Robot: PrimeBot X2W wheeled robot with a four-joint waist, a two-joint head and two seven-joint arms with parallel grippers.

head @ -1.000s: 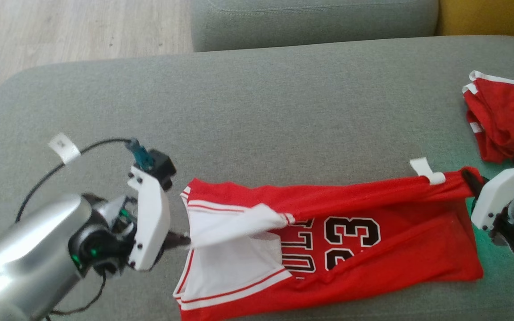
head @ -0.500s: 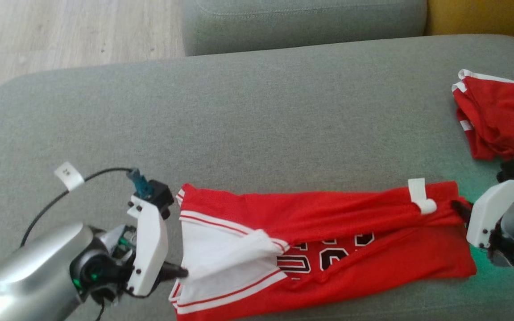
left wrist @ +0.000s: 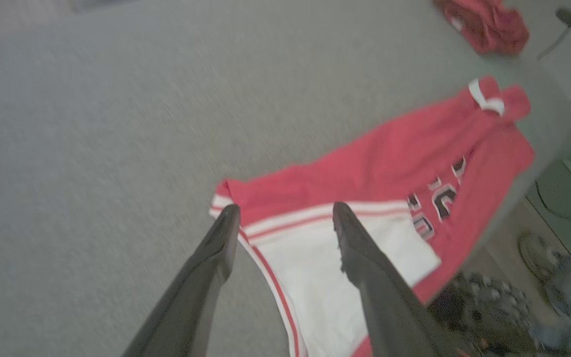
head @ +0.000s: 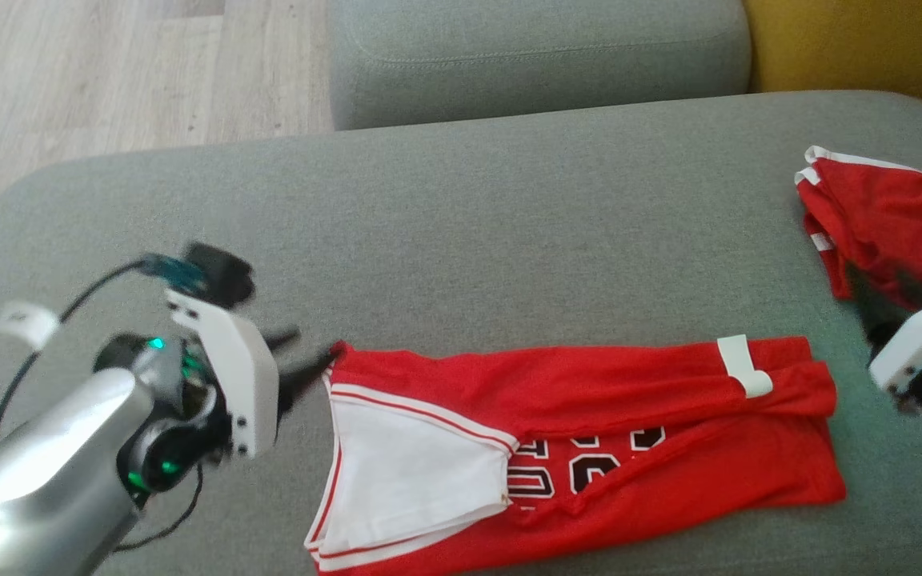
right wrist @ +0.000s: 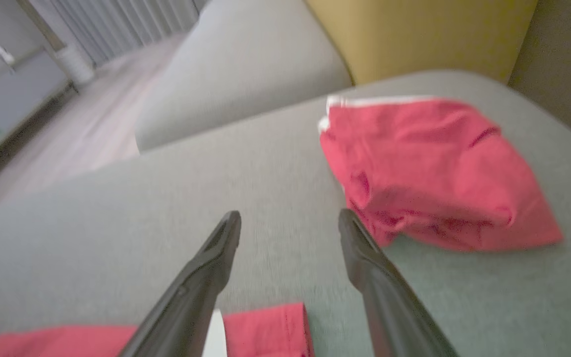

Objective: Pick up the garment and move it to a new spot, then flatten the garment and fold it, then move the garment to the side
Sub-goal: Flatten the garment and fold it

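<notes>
Though at the cushion (head: 461, 240) edge, garment (head: 629, 392) with bare room beyond.

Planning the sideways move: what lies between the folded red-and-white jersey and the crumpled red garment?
Only bare grey fabric cushion, which the open right gripper points across, per the right wrist view.

The big grey cushion (head: 509, 240) was wide. A red jersey (head: 629, 384) lay on it near the front edge, folded over the long way. It had a white part at its left end and black numbers in the middle. Another red cloth (head: 885, 216) lay bunched up by the right edge, apart from the jersey.
</notes>
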